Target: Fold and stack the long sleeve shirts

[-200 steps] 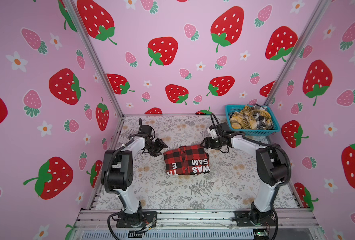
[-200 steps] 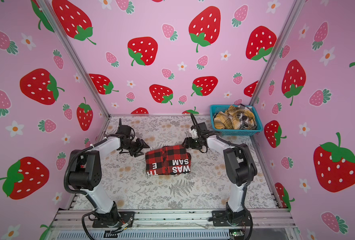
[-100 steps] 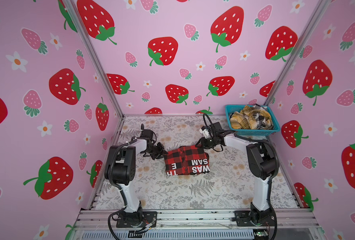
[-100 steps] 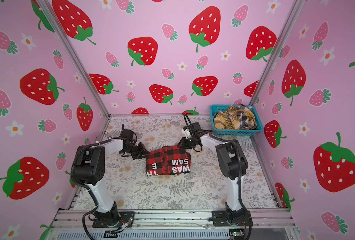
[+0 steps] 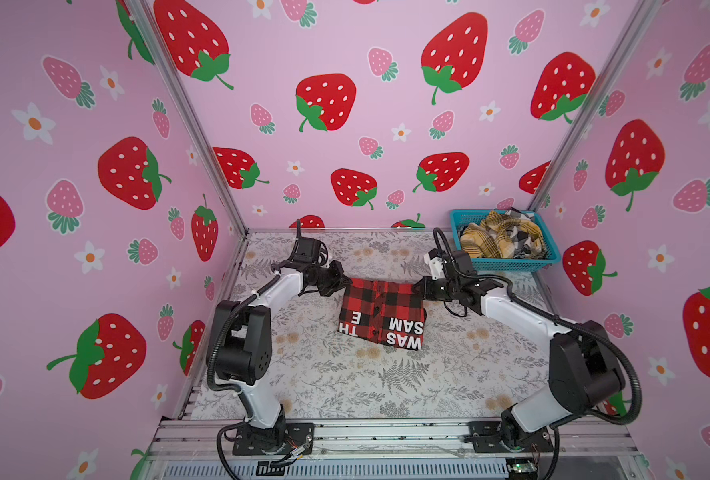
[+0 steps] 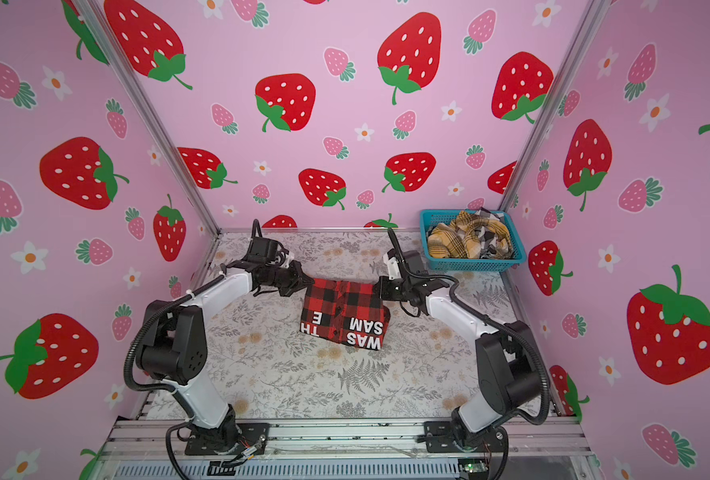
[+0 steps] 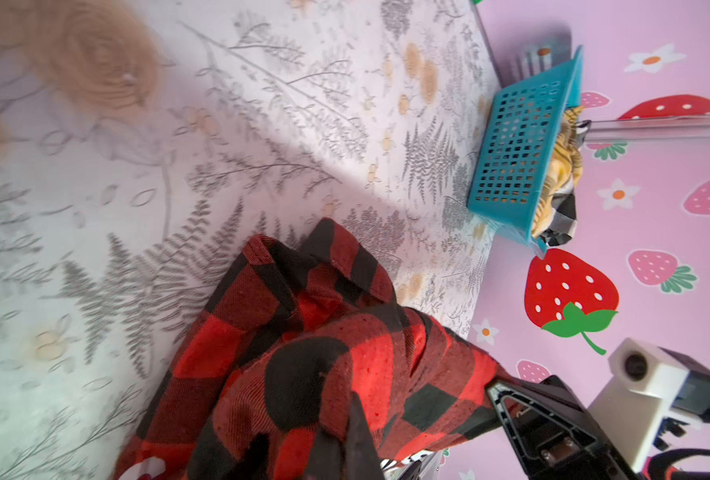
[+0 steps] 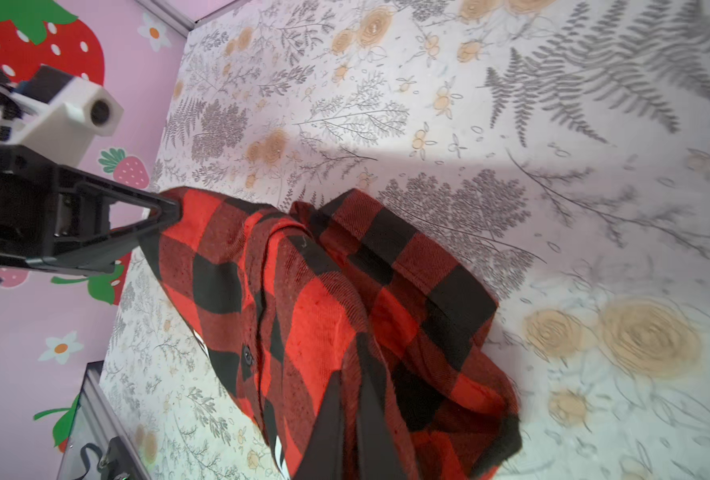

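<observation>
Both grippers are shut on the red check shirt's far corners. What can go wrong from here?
1. The left gripper and right gripper each pinch only a far corner of the folded red-and-black buffalo-check cloth shirt. If they caught just the top layer, lifting may undo the fold.
2. The right arm's wrist looks close to the teal plastic mesh basket; swinging back could nudge it.

Red-and-black checked shirt [image 5: 380, 309], teal basket [image 5: 507, 262]

Red-and-black shirt [image 8: 303, 291] on floral cloth [image 8: 511, 104], one corner in the closed right pincer [image 8: 359, 349], another in the left pincer [image 8: 170, 212].
</observation>
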